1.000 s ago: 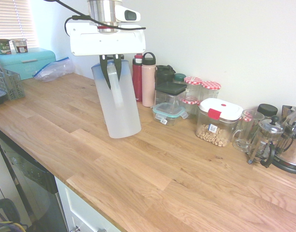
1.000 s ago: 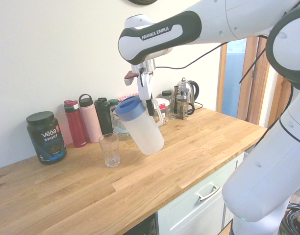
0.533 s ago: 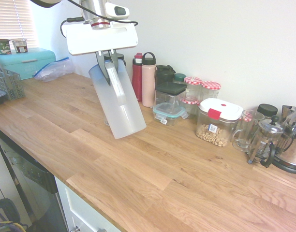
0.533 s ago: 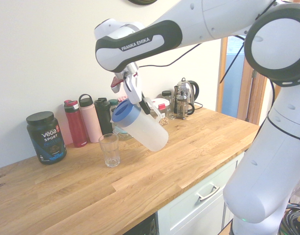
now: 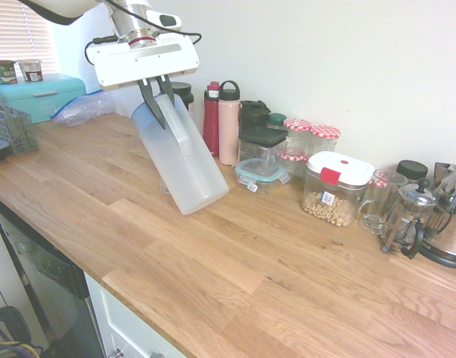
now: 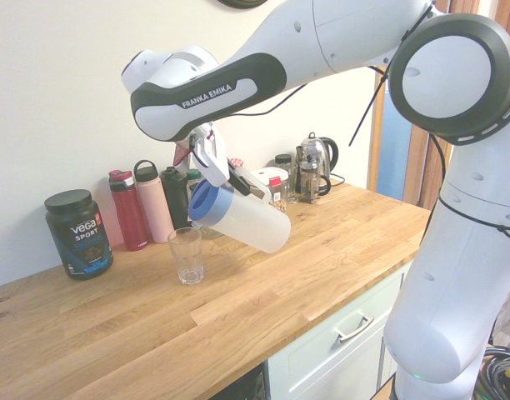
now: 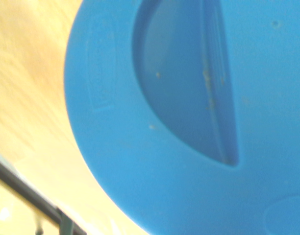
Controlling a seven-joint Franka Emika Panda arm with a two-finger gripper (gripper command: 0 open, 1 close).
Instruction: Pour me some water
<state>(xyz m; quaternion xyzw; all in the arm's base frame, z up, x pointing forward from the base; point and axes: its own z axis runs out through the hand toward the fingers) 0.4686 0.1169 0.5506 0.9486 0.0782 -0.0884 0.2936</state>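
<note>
A frosted white pitcher (image 6: 248, 222) with a blue lid (image 6: 203, 202) hangs tilted steeply above the wooden counter (image 6: 238, 308). Its lidded end leans toward a small clear drinking glass (image 6: 186, 256) that stands upright just below it. My gripper (image 6: 223, 171) is shut on the pitcher's white handle (image 5: 176, 127). In the first exterior view the pitcher (image 5: 185, 164) leans with its base toward the right and hides the glass. The blue lid (image 7: 189, 117) fills the wrist view. The water itself cannot be made out; no stream shows at the lid.
A black protein tub (image 6: 78, 232), a red bottle (image 6: 127, 209), a pink bottle (image 6: 153, 202) and a dark bottle (image 6: 175, 196) stand along the wall behind the glass. Food containers (image 5: 337, 188), jars, a French press (image 5: 407, 217) and a kettle (image 6: 318, 163) line the back right.
The arm has swung further over and tipped the pitcher more steeply, bringing its blue lid down closer to the glass. The glass has not moved.
</note>
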